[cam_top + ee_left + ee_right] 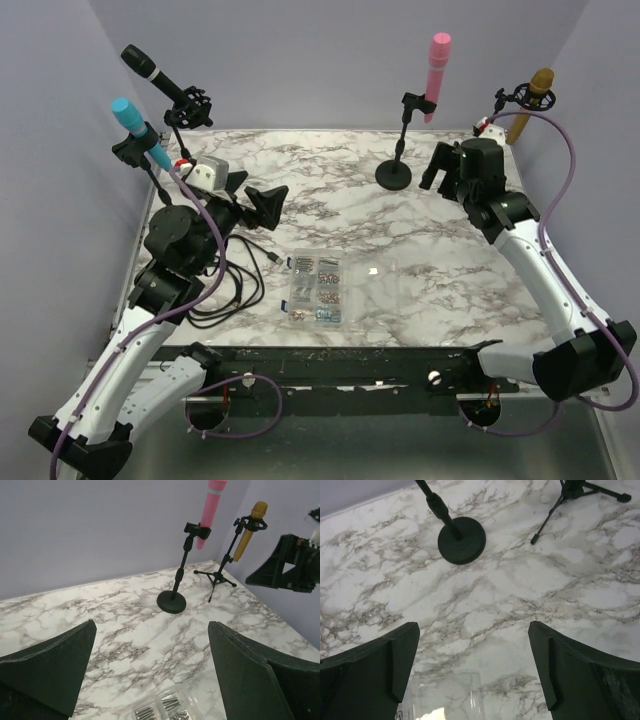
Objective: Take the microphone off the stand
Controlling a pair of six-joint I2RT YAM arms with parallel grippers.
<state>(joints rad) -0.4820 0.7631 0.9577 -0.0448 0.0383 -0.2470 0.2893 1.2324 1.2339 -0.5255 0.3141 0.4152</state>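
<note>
Four mics counted, each clipped in its own stand, four stands in all, none lifted out. Far left corner: black mic (pixel 148 68), tilted, in a shock mount (pixel 192 108). Just in front of it: blue mic (pixel 135 122), tilted as well, beside the left arm. Far middle: pink mic (pixel 438 62), near upright, clipped to a round-base stand (pixel 394 175) on the marble table (pixel 450 260). Far right corner: gold mic (pixel 530 100), leaning, on a tripod (pixel 218 575).

Two grippers, both spread to the full and with hold of nothing. Left gripper (pixel 258 190) over the left part of the table, facing across toward the pink and gold mics, well apart from both. Right gripper (pixel 437 172) just right of the round base as seen from above, looking down on it, touching neither stand nor mic; visible too at the right edge of the left wrist view.

One clear box (pixel 318 288) of screws at the near middle of the table, its clear lid open flat to the right; screws too small to count. One tangle of black cable (pixel 235 285) at the near left.
</note>
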